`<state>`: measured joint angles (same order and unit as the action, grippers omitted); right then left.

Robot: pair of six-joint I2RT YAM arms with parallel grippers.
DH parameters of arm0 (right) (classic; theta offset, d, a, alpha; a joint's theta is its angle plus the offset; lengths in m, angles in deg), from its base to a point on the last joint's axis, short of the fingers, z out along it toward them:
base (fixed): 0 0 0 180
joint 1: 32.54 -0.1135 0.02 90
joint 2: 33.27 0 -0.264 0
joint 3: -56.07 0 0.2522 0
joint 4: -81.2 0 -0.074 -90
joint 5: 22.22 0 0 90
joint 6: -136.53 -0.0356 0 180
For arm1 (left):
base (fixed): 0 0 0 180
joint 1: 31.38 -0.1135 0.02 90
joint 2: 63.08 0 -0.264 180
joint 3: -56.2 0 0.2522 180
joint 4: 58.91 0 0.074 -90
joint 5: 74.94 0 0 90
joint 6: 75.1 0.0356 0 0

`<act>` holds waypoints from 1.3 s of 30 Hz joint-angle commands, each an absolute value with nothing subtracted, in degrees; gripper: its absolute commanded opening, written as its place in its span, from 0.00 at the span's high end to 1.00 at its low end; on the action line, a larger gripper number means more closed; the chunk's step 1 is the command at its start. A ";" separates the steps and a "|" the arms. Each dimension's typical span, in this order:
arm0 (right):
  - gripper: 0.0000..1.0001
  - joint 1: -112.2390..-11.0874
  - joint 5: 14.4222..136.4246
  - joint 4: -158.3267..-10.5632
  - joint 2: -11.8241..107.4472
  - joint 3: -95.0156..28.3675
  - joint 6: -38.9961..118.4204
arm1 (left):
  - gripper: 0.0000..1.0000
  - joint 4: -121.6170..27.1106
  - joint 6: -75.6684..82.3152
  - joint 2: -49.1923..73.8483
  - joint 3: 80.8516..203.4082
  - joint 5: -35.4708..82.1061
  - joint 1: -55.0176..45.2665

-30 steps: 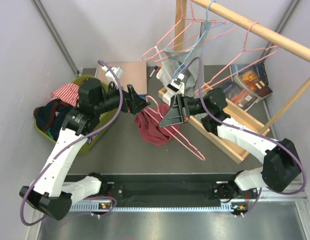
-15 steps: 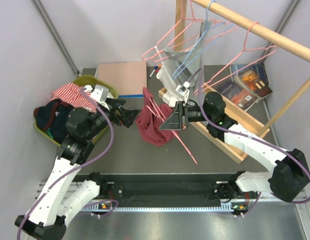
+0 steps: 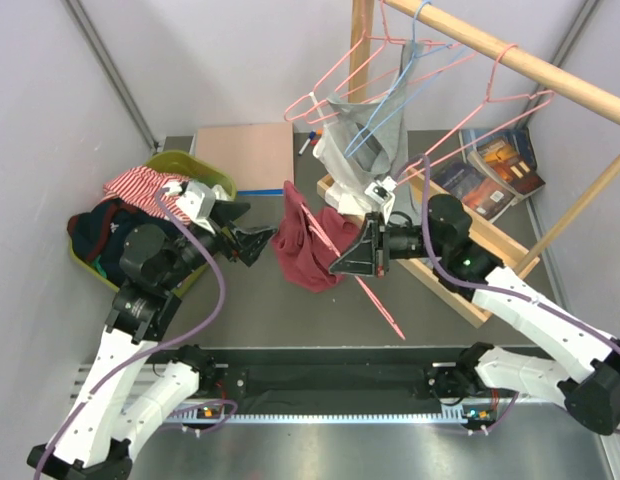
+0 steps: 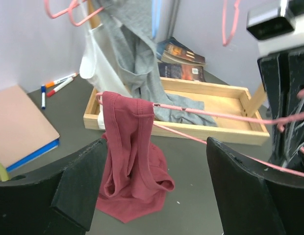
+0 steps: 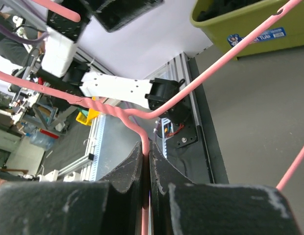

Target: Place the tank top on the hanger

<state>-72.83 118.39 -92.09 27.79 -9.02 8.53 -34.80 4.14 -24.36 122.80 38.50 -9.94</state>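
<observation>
The pink wire hanger (image 3: 376, 299) is tilted in the air, and my right gripper (image 3: 337, 267) is shut on its neck just below the twisted wire (image 5: 117, 111). The maroon tank top (image 3: 302, 250) hangs bunched over the hanger's far-left corner. Its lower part rests on the dark table. In the left wrist view the tank top (image 4: 131, 156) droops from the hanger wire (image 4: 215, 115). My left gripper (image 3: 252, 230) is open just left of the cloth, with nothing between its fingers (image 4: 78, 181). In the right wrist view the right gripper (image 5: 146, 152) pinches the wire.
A green bin (image 3: 212, 172) of clothes, with a striped cloth (image 3: 138, 186), sits at the left. A wooden rail (image 3: 510, 55) carries more hangers and a grey garment (image 3: 365, 125). A wooden tray (image 3: 460, 292), books (image 3: 500, 165), a brown board (image 3: 245, 150) and markers (image 3: 308, 141) lie behind.
The right gripper lowered the hanger a little, keeping the tank top's upper part off the table. The left arm pulled back toward the left and near side, its gripper away from the cloth.
</observation>
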 commanded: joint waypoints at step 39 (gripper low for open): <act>1.00 -73.76 128.16 -124.94 15.33 6.28 -21.41 | 0.21 -29.25 29.58 -4.54 136.58 58.83 16.34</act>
